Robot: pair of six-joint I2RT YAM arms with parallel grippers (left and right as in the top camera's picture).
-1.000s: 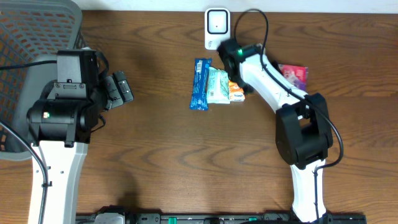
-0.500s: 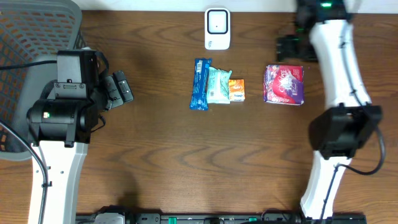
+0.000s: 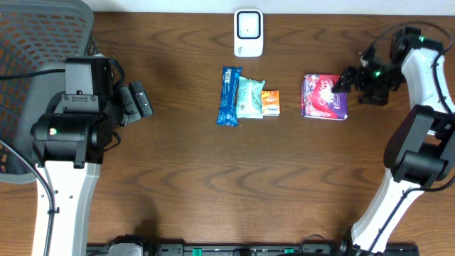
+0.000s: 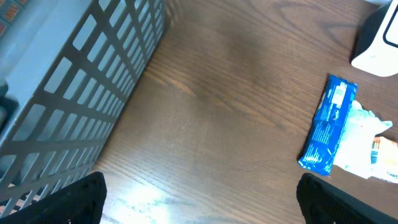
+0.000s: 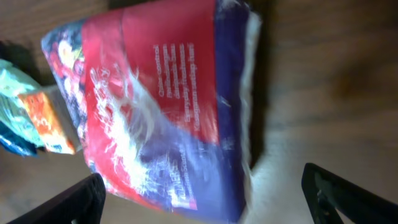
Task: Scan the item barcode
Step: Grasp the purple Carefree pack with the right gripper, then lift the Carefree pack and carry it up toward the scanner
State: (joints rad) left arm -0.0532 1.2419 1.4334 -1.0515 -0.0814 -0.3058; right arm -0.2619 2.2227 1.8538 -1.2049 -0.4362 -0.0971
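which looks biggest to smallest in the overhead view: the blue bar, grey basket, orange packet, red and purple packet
1. grey basket, clearly largest even though it is cut off by the frame
2. red and purple packet
3. blue bar
4. orange packet

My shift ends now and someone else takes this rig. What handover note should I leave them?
Left gripper: open, empty, beside the basket.
Right gripper: open, empty, just right of the red and purple bag.
Blue bar, teal pack, orange pack lie together near the scanner.
Nothing is held at the scanner.
To do: pick an item, show its barcode to the scanner.
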